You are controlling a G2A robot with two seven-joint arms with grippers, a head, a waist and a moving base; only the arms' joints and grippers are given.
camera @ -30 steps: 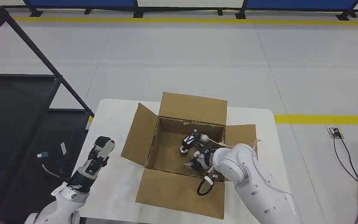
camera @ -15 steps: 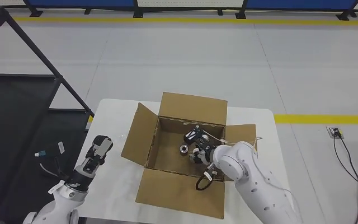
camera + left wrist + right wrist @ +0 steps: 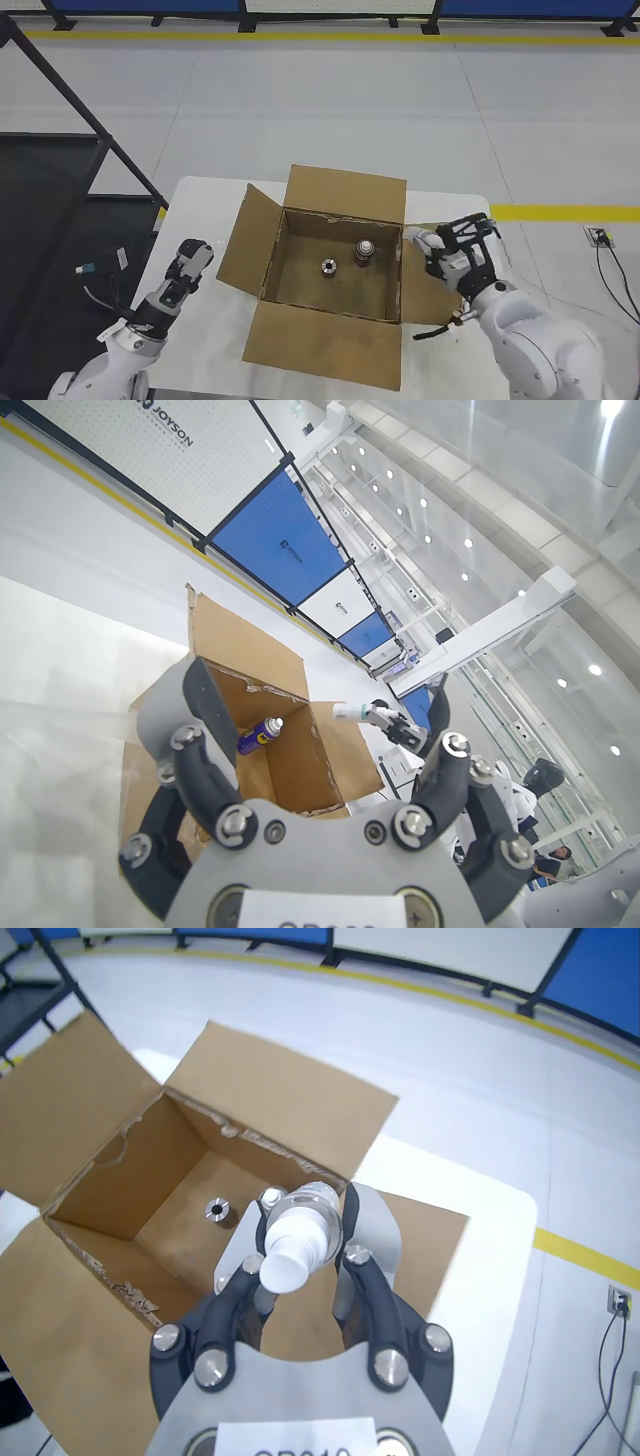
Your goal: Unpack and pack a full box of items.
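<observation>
above the box's [image 3: 345,195] right edge, the right pincer [image 3: 305,1205] clamps a bottle [image 3: 292,1253] mid-unpacking, probably needing bench [image 3: 205,215] space next; left pincer [image 3: 317,685] gapes.

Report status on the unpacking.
Left gripper open, beside box. Right gripper shut on bottle, over a box flap. Spray can, metal fitting in box. No obstruction seen.

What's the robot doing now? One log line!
right tool: shut on bottle | left tool: open, beside box | inside: spray can, metal piece
</observation>
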